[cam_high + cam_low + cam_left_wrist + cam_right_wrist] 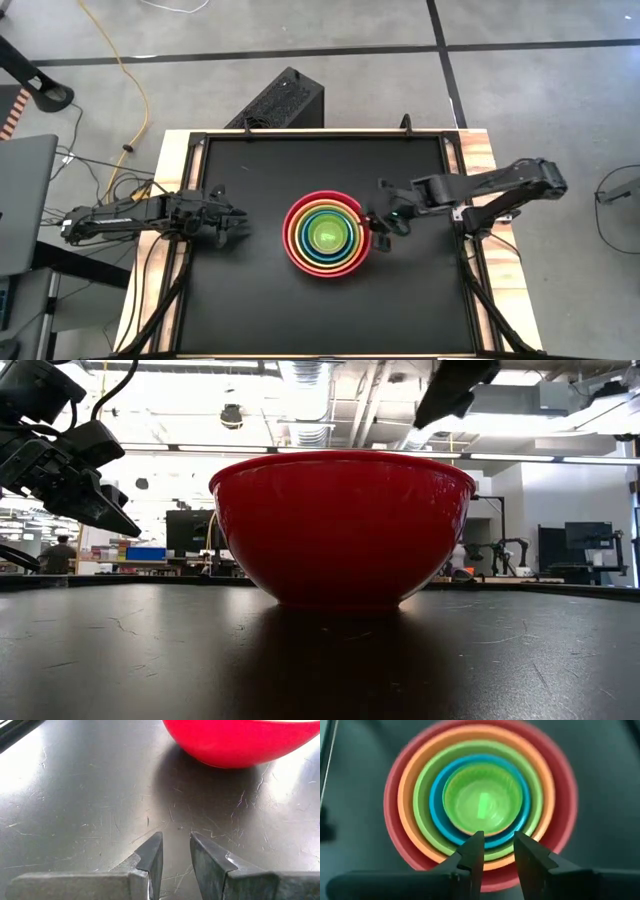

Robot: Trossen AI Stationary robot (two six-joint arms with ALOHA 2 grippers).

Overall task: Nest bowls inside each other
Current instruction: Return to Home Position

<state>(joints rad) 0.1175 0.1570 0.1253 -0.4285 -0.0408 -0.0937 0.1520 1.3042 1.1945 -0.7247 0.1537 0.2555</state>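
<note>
At the centre of the black table (250, 300) the bowls (325, 252) sit nested, mouths upward: the red-pink bowl (340, 525) outermost, then the orange bowl (406, 795), the lime green bowl (422, 795) and the teal blue bowl (436, 795), with the small bright green bowl (482, 797) innermost; we cannot make out a pale yellow one with certainty. The right gripper (381, 230) is the nearer tool. It hangs just beside the red-pink rim on the stack's right, raised above it and looking down into the bowls, its fingers slightly parted and holding nothing. The left gripper (243, 216) waits low over the table, well apart on the stack's left, likewise slightly parted and empty. We judge the nesting complete, so only the arms' withdrawal is left. Since the stack lies between the two grippers, each arm should draw outward to its own side. The right arm needs the more care: lifting clear before it swings away would keep its fingers off the near rim.
</note>
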